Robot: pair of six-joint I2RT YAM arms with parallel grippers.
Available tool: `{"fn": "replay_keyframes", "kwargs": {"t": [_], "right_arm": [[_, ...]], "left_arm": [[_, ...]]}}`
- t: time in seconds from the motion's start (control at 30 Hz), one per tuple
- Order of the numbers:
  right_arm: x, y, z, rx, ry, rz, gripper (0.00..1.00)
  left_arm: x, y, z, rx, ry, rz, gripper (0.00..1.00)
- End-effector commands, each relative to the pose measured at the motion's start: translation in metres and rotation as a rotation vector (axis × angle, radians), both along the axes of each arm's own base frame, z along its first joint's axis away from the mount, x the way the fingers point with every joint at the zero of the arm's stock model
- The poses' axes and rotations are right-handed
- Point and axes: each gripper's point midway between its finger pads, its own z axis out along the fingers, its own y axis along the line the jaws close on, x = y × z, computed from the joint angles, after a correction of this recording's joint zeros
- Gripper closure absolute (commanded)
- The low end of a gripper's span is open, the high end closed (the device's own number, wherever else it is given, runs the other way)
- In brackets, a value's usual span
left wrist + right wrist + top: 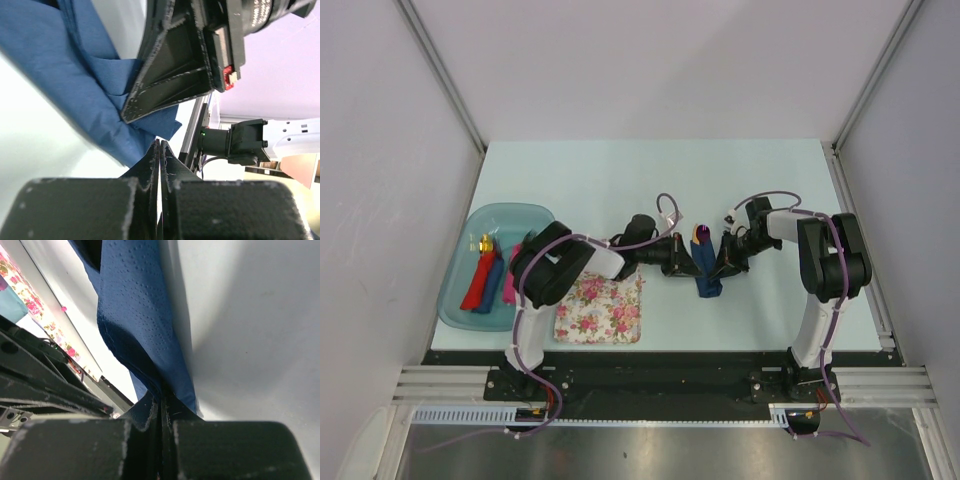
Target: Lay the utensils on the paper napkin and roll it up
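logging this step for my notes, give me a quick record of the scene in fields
napkin: navy, bunched into a rough roll
spoon: purple bowl pokes out of the roll's far end
left tool: shut, tips at the napkin's edge
right tool: shut on the napkin
tray: teal, far left, holds red, blue and pink pieces
floral mat: near edge, beside the left arm

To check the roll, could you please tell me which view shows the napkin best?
The top view: the whole napkin shows there as one narrow bundle on the table. Both wrist views show only close-up blue folds.
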Motion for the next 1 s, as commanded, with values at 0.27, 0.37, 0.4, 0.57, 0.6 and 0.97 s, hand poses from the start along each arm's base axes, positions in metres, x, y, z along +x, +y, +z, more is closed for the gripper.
{"fn": "replay_keyframes", "kwargs": {"t": [0.27,0.37,0.4,0.57,0.6,0.97], "right_arm": [[0.013,-0.004,-0.006,-0.032,-0.033,-0.020,1.00],[0.016,-0.002,0.001,-0.022,-0.053,-0.021,1.00],[0.016,0.000,0.003,-0.015,-0.053,-0.019,1.00],[0.022,0.010,0.026,0.046,-0.095,-0.023,1.00],[0.024,0.015,0.038,0.075,-0.111,-0.022,1.00],[0.031,0.044,0.065,0.164,-0.146,-0.003,1.00]], "left_arm": [[-0.010,-0.013,-0.020,0.047,0.002,-0.023,1.00],[-0.013,-0.009,-0.041,0.109,0.039,-0.027,1.00],[-0.010,-0.009,-0.043,0.119,0.024,-0.025,1.00],[-0.012,-0.005,-0.059,0.183,0.045,-0.040,1.00],[-0.012,-0.005,-0.060,0.189,0.038,-0.039,1.00],[-0.014,-0.002,-0.064,0.220,0.018,-0.060,1.00]]}}
